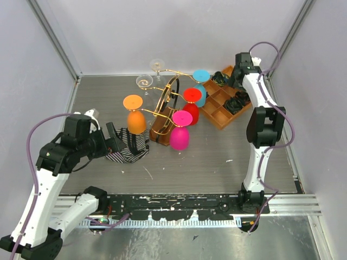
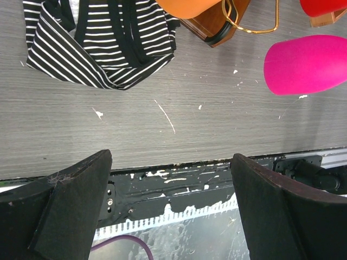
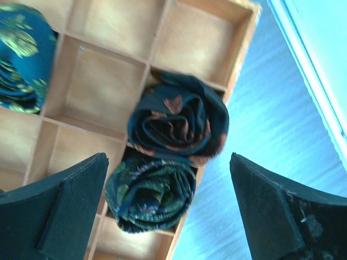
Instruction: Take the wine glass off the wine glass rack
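A gold wire wine glass rack point(image 1: 165, 108) on a brown wooden base stands near the middle of a grey table point(image 1: 217, 157). Wine glasses hang from it upside down: an orange glass point(image 1: 136, 121) on the left, a pink glass point(image 1: 179, 137) nearest the arms, a red glass point(image 1: 191, 112) and a blue glass point(image 1: 200, 95) to the right. Two clear glasses point(image 1: 145, 81) hang on the far side and are hard to make out.

The left gripper point(image 1: 115, 143) sits high, left of the rack and well apart from it, over a striped cloth point(image 1: 130, 145). Its jaws are spread wide and hold nothing. The right gripper point(image 1: 232, 80) is at the far right over an orange wooden tray point(image 1: 212, 117), also spread wide and empty, away from the rack.

The left wrist view shows only cut-off parts at its top edge: the orange bowl, the pink bowl, a sliver of red and a corner of the rack's base point(image 2: 217, 24). The glasses' stems and the hooks are out of frame. The right wrist view shows no rack, only tray compartments with rolled patterned cloths point(image 3: 179, 122) that look like small dark lumps from above.
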Action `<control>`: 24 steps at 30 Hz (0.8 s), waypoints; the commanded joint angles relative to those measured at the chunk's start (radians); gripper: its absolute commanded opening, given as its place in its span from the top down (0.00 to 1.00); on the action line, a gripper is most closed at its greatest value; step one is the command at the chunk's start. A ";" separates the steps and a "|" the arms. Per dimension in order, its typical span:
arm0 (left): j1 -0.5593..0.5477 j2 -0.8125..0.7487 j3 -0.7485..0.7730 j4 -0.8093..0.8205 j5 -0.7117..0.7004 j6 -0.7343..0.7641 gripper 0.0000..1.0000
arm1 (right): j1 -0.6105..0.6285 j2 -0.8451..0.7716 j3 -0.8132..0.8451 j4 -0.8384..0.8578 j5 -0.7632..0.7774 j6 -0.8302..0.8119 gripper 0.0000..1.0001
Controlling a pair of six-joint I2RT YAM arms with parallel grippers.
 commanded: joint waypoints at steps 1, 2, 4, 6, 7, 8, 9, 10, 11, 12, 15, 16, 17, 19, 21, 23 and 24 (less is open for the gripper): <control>-0.001 -0.007 -0.017 0.030 0.014 -0.002 0.02 | -0.018 0.057 0.104 0.070 -0.128 -0.199 0.00; -0.002 -0.006 -0.018 0.028 0.014 -0.002 0.02 | -0.020 0.067 0.102 0.082 -0.152 -0.222 0.00; -0.002 -0.006 -0.017 0.024 0.010 -0.002 0.02 | -0.023 0.080 0.091 0.111 -0.214 -0.255 0.00; -0.002 -0.005 -0.017 0.020 0.006 -0.001 0.02 | -0.025 0.095 0.084 0.122 -0.256 -0.280 0.00; -0.002 -0.004 -0.017 0.020 0.003 -0.001 0.02 | -0.027 0.103 0.082 0.125 -0.296 -0.292 0.00; -0.002 -0.003 -0.017 0.020 0.001 -0.002 0.02 | -0.028 0.111 0.080 0.121 -0.317 -0.298 0.00; -0.001 -0.001 -0.018 0.021 0.002 -0.003 0.02 | -0.028 0.116 0.074 0.121 -0.327 -0.302 0.00; -0.002 0.001 -0.018 0.021 0.002 -0.004 0.02 | -0.028 0.121 0.062 0.122 -0.346 -0.311 0.00; -0.003 0.004 -0.016 0.021 0.003 -0.005 0.02 | -0.028 0.122 0.048 0.122 -0.364 -0.318 0.00; -0.003 0.007 -0.017 0.022 0.003 -0.005 0.02 | -0.028 0.118 0.031 0.125 -0.380 -0.324 0.00; -0.001 0.011 -0.016 0.027 0.007 -0.008 0.02 | -0.028 0.114 -0.029 0.152 -0.411 -0.353 0.00; -0.002 0.012 -0.017 0.029 0.008 -0.010 0.02 | -0.028 0.126 -0.030 0.145 -0.413 -0.366 0.00; -0.003 0.014 -0.016 0.032 0.010 -0.011 0.02 | -0.028 0.142 -0.024 0.129 -0.413 -0.377 0.00; -0.001 0.016 -0.019 0.034 0.014 -0.014 0.02 | -0.028 0.183 0.010 0.077 -0.358 -0.373 0.00; -0.002 0.018 -0.019 0.037 0.018 -0.016 0.02 | -0.034 0.225 0.051 0.039 -0.304 -0.319 0.00; -0.003 0.018 -0.021 0.036 0.021 -0.018 0.02 | -0.053 0.266 0.098 -0.030 -0.284 -0.217 0.00; -0.003 0.018 -0.022 0.036 0.022 -0.019 0.02 | -0.068 0.282 0.116 -0.058 -0.294 -0.159 0.00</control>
